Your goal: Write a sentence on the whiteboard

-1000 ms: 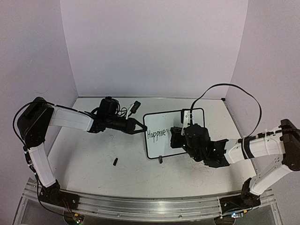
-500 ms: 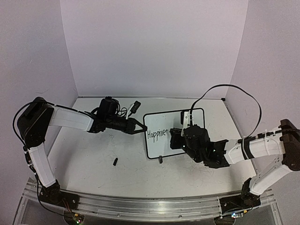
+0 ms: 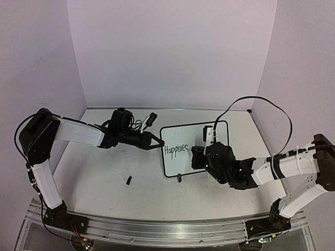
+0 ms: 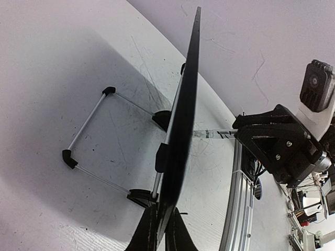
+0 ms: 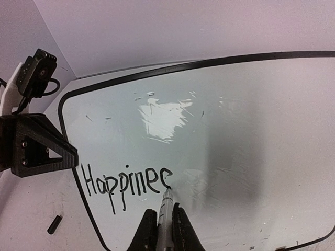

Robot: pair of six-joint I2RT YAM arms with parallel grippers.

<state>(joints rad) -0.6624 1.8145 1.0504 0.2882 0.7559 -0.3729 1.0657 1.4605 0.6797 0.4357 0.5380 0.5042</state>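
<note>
The whiteboard (image 3: pixel 180 136) stands tilted at mid-table, black-framed; the left wrist view shows it edge-on (image 4: pixel 184 112). My left gripper (image 3: pixel 156 144) is shut on its left edge, the fingers pinching the frame (image 4: pixel 162 232). The sentence (image 3: pixel 175 149) reads "Happine" plus one more curved stroke (image 5: pixel 125 183). My right gripper (image 3: pixel 199 157) is in front of the board, shut on a silver marker (image 5: pixel 166 212). The marker's tip touches the board at the lower end of the last stroke. The right gripper (image 5: pixel 165 222) hides part of the board in the top view.
A small black marker cap (image 3: pixel 128 180) lies on the table left of the board's front, also in the right wrist view (image 5: pixel 53 225). The board's wire stand (image 4: pixel 86 130) reaches out behind it. An aluminium rail (image 3: pixel 167 230) runs along the near edge. Walls close in the back and sides.
A further curved stroke has appeared after "Happine". My right gripper has shifted slightly to the right with the marker. The left arm and board have stayed put.
</note>
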